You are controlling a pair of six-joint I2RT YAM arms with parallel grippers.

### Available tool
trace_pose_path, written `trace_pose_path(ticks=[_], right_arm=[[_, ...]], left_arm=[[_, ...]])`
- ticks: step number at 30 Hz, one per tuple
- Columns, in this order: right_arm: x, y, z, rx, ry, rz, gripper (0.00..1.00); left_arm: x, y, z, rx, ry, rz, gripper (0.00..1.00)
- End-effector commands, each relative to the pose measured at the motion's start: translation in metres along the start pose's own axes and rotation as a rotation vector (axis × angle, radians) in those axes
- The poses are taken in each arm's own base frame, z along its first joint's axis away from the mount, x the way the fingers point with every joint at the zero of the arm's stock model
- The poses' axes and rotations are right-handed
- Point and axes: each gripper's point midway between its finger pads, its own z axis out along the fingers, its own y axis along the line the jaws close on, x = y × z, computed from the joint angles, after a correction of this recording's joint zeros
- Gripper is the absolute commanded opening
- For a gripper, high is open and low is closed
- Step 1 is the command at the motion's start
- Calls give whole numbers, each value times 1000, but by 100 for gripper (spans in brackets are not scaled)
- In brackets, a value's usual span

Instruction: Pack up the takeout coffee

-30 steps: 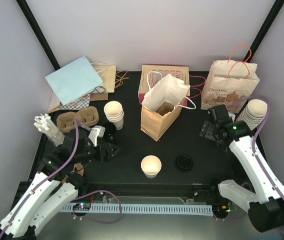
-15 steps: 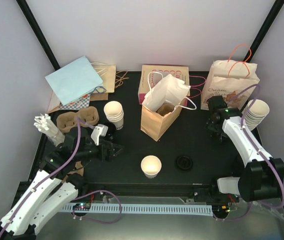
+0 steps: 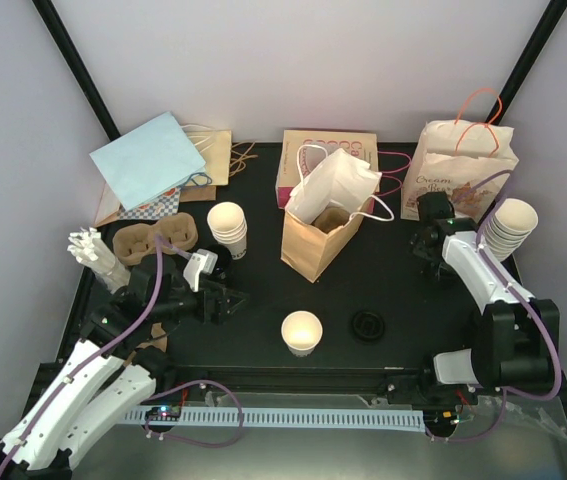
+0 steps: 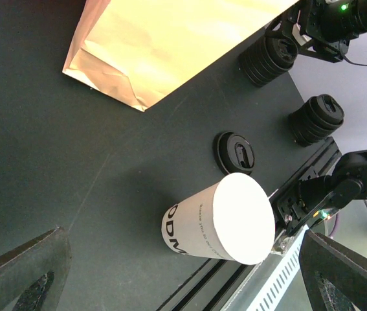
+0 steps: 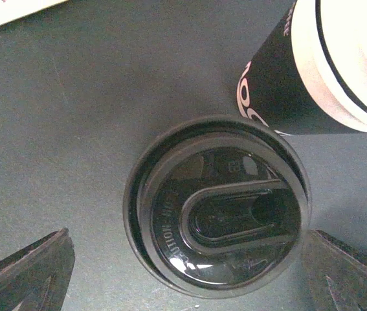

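My left end effector point(image 3: 229, 300) hangs wide open and empty at the left of the bench point(image 3: 383, 280), jaws turned toward the takeout cup point(image 3: 301, 332). That cup stands upright by the near edge, in front of the brown paper bag point(image 3: 313, 245). Its black lid point(image 3: 368, 325) lies flat just to its right, not touching it. My right end effector point(image 3: 430, 243) is spread open too, holding nothing, at the far right. It hangs above a second lid point(image 5: 215, 207), probably the top of a stack, beside nested cups point(image 5: 338, 58).

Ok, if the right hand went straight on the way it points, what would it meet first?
The round black plastic lid, which sits centred ahead of the open right hand. How far off it lies is unclear from these views.
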Motion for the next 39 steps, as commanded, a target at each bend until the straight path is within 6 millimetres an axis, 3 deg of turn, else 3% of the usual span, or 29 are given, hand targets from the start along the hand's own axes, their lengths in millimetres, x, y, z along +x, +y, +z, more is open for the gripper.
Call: trace_pose_path(ticks=[1,7,18,27,33,39], right_arm=[[-12,3,1,-18,-38,8,98],[-12,-5,4,43,-31,4,100],[-18,-14,-10,45,-77,0,100],[-11,-12,6,18,-33,17,100],[-9,-10,14,29,-13,21,97],[-6,-11,16,39,-6,29,84]], left_arm=[[-6,-6,-1,32,-25,35,99],[-7,-7,0,33,-27,39,99],[-6,-6,1,35,-22,37,99],[-4,-6,1,38,-17,35,99],[-4,-6,1,36,-14,33,99],[-3,-5,1,35,-14,30,99]])
